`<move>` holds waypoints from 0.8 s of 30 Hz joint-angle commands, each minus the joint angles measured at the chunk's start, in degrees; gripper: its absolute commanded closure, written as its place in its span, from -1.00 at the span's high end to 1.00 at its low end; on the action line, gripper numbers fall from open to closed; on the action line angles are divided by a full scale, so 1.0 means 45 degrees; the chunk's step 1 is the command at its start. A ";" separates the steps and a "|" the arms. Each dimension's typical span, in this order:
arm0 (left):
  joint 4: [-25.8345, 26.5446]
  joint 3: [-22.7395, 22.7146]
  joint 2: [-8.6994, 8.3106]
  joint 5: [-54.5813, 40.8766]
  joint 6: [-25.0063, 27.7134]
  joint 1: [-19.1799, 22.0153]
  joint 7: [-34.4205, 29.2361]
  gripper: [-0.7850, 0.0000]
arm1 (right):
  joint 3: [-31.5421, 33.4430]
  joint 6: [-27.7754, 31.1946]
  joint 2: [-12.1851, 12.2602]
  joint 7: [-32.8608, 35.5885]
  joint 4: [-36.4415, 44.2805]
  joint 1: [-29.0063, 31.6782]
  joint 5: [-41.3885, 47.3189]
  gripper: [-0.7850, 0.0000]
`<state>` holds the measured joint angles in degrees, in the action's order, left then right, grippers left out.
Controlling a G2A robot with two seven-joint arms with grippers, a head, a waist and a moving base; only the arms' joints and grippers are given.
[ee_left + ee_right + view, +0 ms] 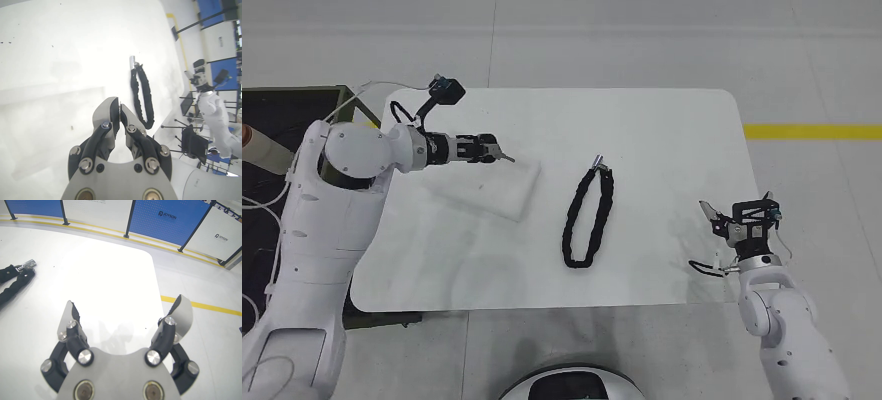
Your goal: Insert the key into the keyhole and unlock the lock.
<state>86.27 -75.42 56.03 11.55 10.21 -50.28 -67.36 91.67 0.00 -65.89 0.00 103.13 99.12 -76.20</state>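
- The left gripper (119,103) is hovering over the left part of the white table (662,130), above the far edge of a flat white pad (512,190) that is lying on the tabletop.
- Its pincer is pressing together on the key (119,111). Only a thin silver edge of the key is showing between the dark pads, so its shape cannot be made out.
- The chain lock (149,98), a black fabric-covered chain, is lying as a long narrow loop near the middle of the table, running from the far side toward the near side.
- The silver lock cylinder (28,263) is sitting at the far end of that loop, joining the two chain ends and resting on the tabletop.
- The key is staying clear of the cylinder, off to its left with bare table between them. Whether the keyhole is facing the left gripper cannot be told.
- The right gripper (125,302) is hanging at the right edge of the table, toward the near corner, well apart from the chain lock.
- Its pincer is standing wide apart and is gripping nothing.
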 commanded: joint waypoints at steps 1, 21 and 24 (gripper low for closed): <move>0.0271 -0.0292 -0.0034 -0.0361 0.0520 -0.0761 0.0646 -1.00 | 0.0000 0.0000 0.0000 0.0000 0.0000 0.0000 0.0000 1.00; 0.0302 -0.0394 -0.0029 -0.1383 0.1324 -0.1402 0.0968 -1.00 | 0.0000 0.0000 0.0000 0.0000 0.0000 0.0000 0.0000 1.00; 0.0302 -0.0394 -0.0029 -0.1383 0.1324 -0.1402 0.0968 -1.00 | 0.0000 0.0000 0.0000 0.0000 0.0000 0.0000 0.0000 1.00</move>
<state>87.63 -77.20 55.91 5.32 16.17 -56.59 -63.00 91.67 0.00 -65.89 0.00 103.13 99.12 -76.20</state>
